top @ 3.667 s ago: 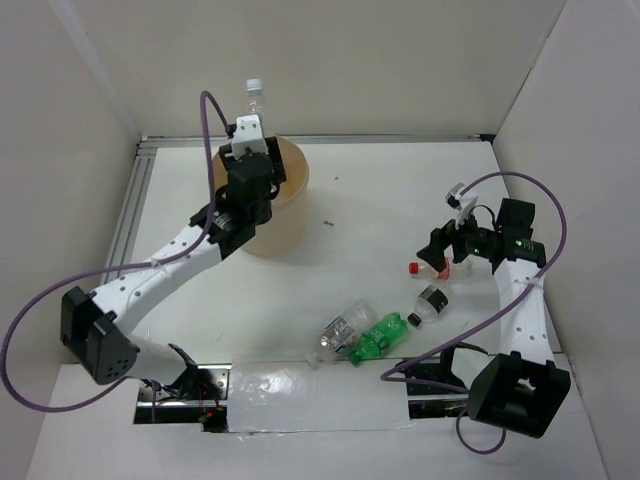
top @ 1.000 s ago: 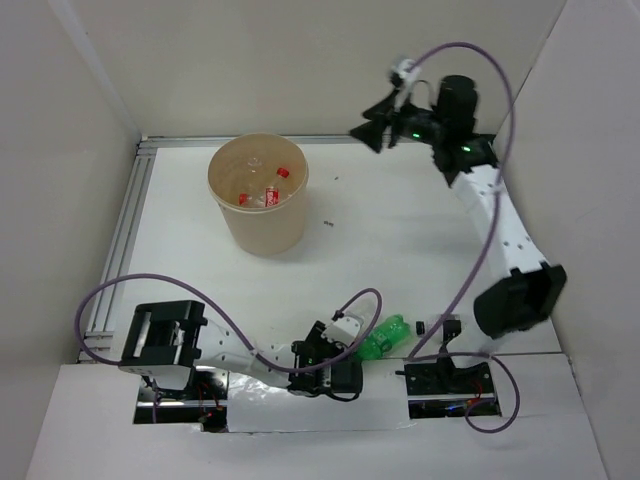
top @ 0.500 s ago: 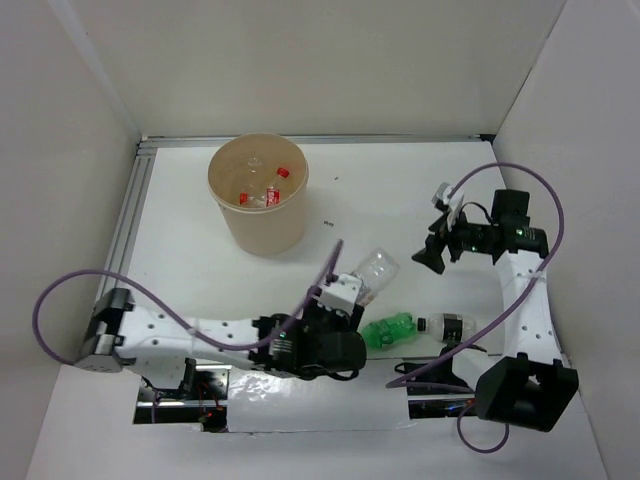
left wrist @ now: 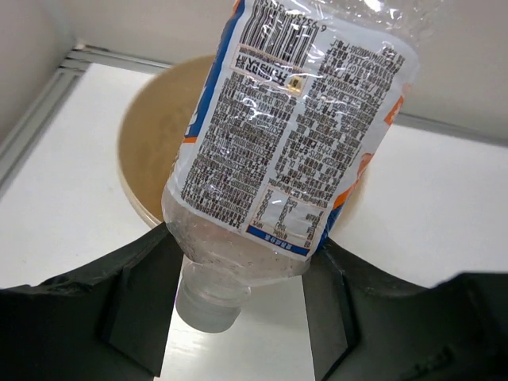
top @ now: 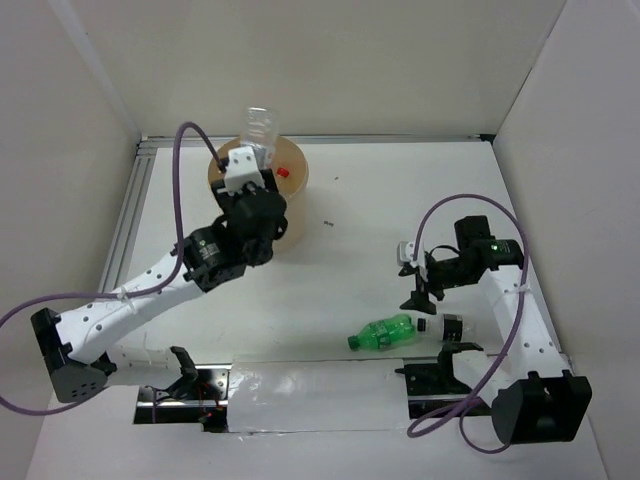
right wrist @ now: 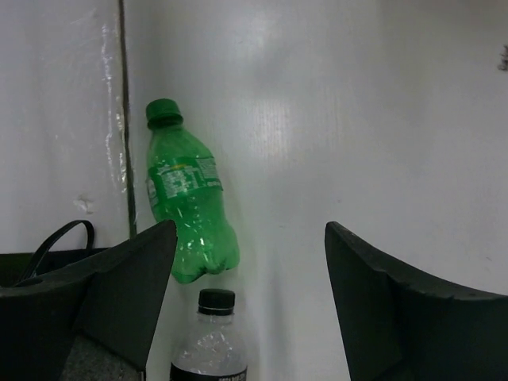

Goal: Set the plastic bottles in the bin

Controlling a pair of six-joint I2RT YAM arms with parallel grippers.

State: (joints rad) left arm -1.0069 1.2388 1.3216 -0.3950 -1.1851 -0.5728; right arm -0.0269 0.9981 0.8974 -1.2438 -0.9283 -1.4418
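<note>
White tabletop (top: 400, 190), white walls (top: 350, 60); green btl (top: 385, 333) lying nr front edge.

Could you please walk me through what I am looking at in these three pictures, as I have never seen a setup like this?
Gladly. Two robot arms are bolted at the near edge of a white table. The wide picture comes from a fixed camera above and behind them. The other two pictures come from small cameras on the wrists, so each shows its own claw at the bottom. The left claw grips a clear bottle near its neck and holds it over the tan bin. The right claw is open and empty. It hangs above a green bottle and a black-capped bottle, which lie in a line on the table.
</note>
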